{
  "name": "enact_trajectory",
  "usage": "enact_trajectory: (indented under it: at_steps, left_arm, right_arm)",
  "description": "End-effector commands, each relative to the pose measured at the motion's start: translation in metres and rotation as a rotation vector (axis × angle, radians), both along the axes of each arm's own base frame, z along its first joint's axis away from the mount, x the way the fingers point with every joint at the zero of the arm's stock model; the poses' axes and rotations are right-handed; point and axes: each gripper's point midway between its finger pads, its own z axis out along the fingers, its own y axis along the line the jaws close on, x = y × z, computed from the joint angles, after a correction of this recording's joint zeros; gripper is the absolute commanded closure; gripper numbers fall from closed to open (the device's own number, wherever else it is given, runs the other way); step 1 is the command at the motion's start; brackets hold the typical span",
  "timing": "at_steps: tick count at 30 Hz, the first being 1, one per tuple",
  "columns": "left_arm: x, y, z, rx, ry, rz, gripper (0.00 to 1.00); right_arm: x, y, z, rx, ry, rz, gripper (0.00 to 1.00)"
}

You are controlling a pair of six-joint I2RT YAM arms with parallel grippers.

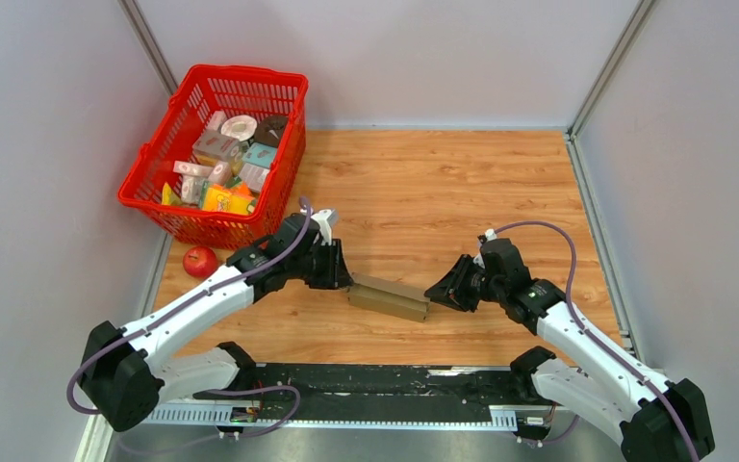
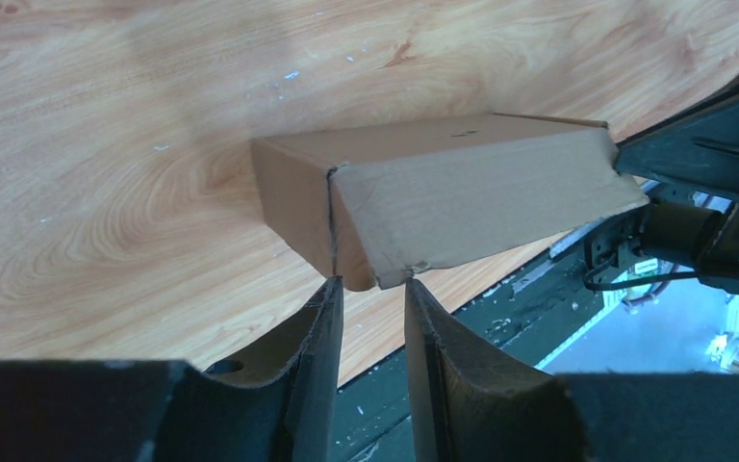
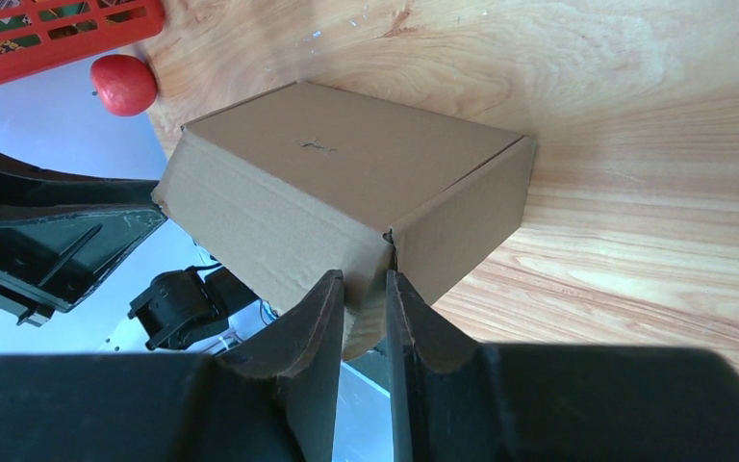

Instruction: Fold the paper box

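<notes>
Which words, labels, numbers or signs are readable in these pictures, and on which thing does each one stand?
No text can be read.
Cardboard box: plain, no print; only a small dark mark on top, no letters.
Packages in the red basket: printed, but too small and blurred to read.

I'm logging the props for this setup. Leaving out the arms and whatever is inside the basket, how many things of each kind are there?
Paper box: 1
Red basket: 1
Red apple: 1
Total: 3
</notes>
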Motion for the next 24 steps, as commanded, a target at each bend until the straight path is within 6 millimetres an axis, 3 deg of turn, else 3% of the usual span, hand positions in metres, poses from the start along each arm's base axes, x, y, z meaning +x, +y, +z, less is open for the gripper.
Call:
enact_trajectory:
  at_steps: [1,6,12,13,15,18,24]
  left_arm:
    - [0.006,0.004,-0.002,-0.003,-0.037,0.037,0.62]
    - [0.004,0.003,-0.014,-0.001,-0.039,0.014,0.64]
    - [0.002,0.002,0.022,-0.103,-0.169,-0.013,0.39]
    - [0.005,0.003,0.035,-0.110,-0.207,-0.007,0.37]
    - [0.008,0.004,0.041,-0.105,-0.218,-0.003,0.36]
    - [0.016,0.003,0.043,-0.080,-0.219,0.003,0.39]
    - [0.028,-0.006,0.013,-0.008,-0.169,-0.024,0.56]
  right_arm:
    - [-0.001,-0.005,-0.007,-0.048,-0.014,0.013,0.75]
    - [-0.002,-0.006,-0.012,-0.066,-0.016,0.021,0.76]
    - [-0.003,-0.005,-0.012,-0.079,-0.029,0.030,0.76]
    - [-0.002,-0.005,-0.011,-0.082,-0.031,0.031,0.76]
    - [-0.002,-0.005,-0.010,-0.086,-0.037,0.035,0.76]
    - [-0.002,-0.005,-0.009,-0.095,-0.046,0.039,0.76]
    - [-0.001,-0.005,-0.008,-0.111,-0.087,0.058,0.73]
